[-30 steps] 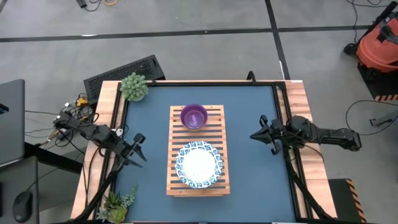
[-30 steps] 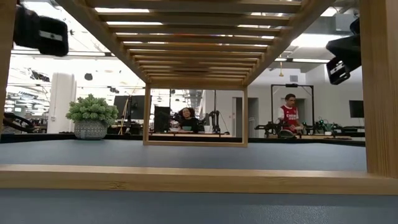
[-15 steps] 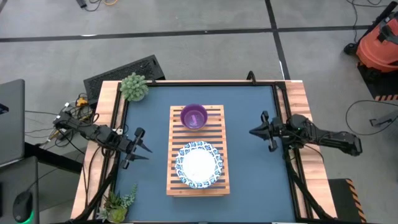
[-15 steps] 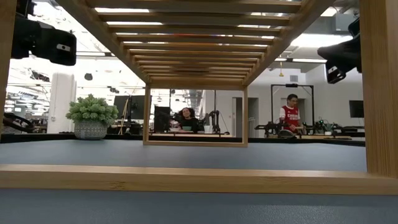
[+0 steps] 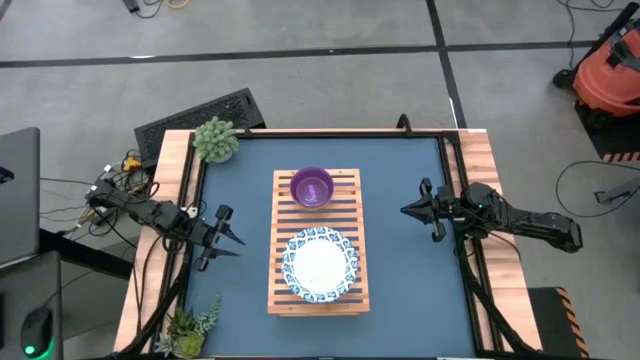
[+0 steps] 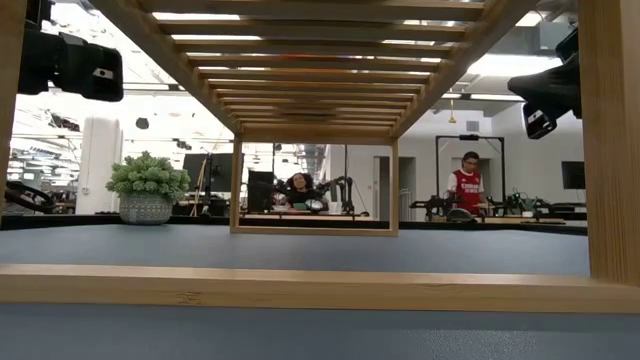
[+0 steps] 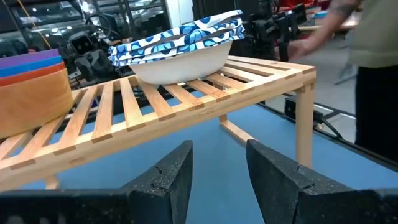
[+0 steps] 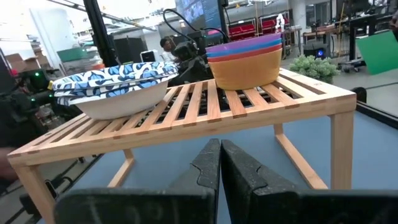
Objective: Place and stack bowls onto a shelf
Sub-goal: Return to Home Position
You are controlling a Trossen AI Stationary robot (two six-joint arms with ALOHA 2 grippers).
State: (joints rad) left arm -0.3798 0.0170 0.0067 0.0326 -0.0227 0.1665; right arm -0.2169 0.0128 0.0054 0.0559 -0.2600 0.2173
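Bright, even overhead light, faint shadows

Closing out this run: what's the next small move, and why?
Probably retract both claws to home. The small bowls and patterned dishes sit stacked on the shelf; left claw open, right claw shut, both empty, one on each side of it.

The left gripper is facing the light-wood shelf, its two dark fingers standing apart above the blue tabletop. On the slats, a stack of blue-rimmed white dishes is sitting near a stack of small bowls, purple uppermost; a person is standing beyond.
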